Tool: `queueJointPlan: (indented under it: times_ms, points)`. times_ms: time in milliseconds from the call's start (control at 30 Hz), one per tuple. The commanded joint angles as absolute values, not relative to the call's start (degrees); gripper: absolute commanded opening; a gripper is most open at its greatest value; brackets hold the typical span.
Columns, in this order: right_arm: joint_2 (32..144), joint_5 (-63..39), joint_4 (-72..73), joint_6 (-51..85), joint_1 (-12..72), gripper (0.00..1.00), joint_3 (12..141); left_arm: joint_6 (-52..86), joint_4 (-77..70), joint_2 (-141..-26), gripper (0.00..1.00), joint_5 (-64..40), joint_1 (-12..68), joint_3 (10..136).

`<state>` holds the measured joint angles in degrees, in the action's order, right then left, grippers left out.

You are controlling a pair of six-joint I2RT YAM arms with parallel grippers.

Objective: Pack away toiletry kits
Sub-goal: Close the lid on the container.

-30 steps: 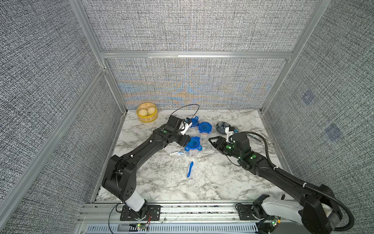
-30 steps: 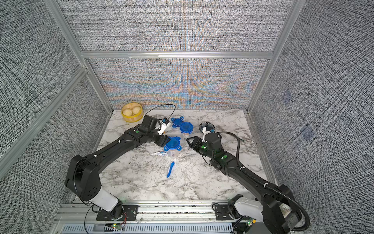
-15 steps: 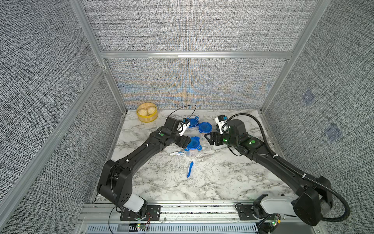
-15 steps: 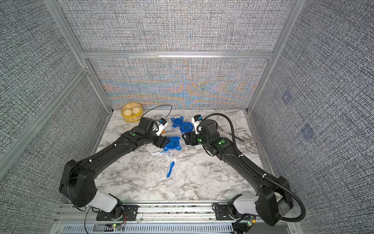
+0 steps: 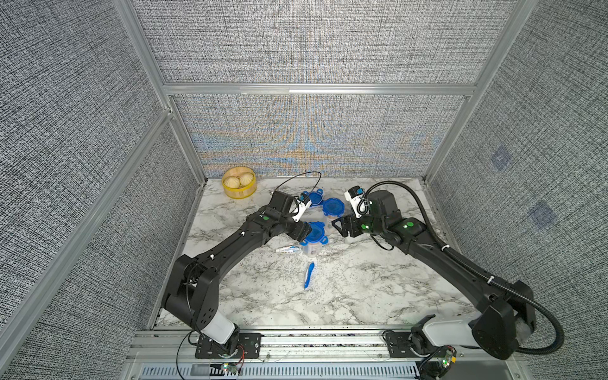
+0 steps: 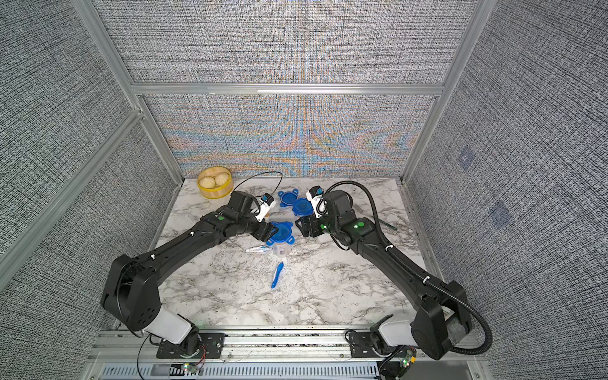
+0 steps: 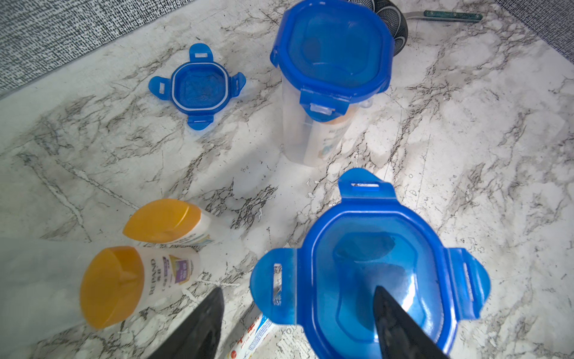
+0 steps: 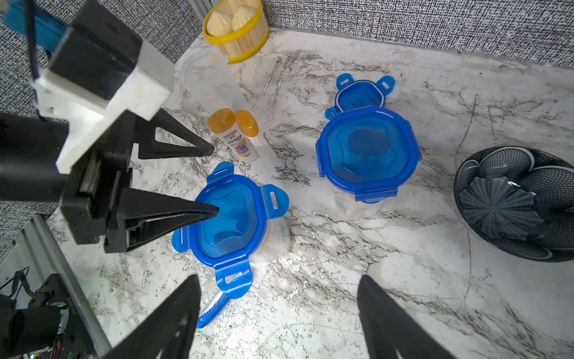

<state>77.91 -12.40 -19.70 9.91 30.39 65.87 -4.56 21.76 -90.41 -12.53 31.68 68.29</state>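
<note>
Cup (image 6: 281, 250) to be closed stands upright mid-tabletop (image 5: 362, 289). Its lid (image 7: 357, 236) is laid on top with all four tabs splayed out, so I judge it unclipped. What the cup holds I cannot make out.

My left jaws stand wide and grip nothing. One fingertip (image 8: 211, 211) lies over the lid's dished middle, perhaps to steady it, though I cannot tell whether it presses. The other hangs off the cup's side, toward the bottles (image 7: 136, 279). My right jaws are also wide and empty, hovering just short of the tab facing them, which looks like the first to snap down.

A tube (image 5: 289, 250) lies just beside the cup, and a toothbrush (image 5: 308, 274) lies nearer my bases. The two bottles stand side by side, seemingly inside an upright cup (image 8: 217, 90). Behind stands a second cup (image 8: 368, 149), clipped shut, with a loose lid (image 7: 200, 87) beyond it.

Bare marble runs from the right jaws' side out to the dish (image 8: 466, 174). The basket (image 5: 239, 194) sits in the far corner, well apart. The tight spot is the lid itself, where both jaws converge.
</note>
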Motion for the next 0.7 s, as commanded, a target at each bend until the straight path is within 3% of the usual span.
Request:
queueJointPlan:
  times_ms: [0, 433, 600, 633, 667]
  points:
    - [77.97, -12.95, -20.79, 7.71, 30.41, 0.81, 66.44, -6.20, 24.84, -91.39, 0.72, -12.13, 31.56, 69.49]
    - [78.82, -13.36, -22.63, 5.10, 30.37, 0.81, 67.59, -8.08, 30.88, -92.91, 0.68, -13.22, 31.47, 72.14]
    - [80.57, -14.97, -22.38, 5.00, 31.00, 0.82, 68.49, -5.30, 27.65, -92.40, 0.79, -12.12, 31.37, 76.04]
    - [81.42, -15.41, -22.97, 5.01, 31.26, 0.86, 69.36, -4.73, 27.04, -92.32, 0.80, -12.13, 31.28, 76.89]
    - [82.63, -15.87, -23.84, 5.03, 31.54, 0.99, 70.49, -4.36, 26.65, -92.00, 0.81, -12.08, 31.23, 77.75]
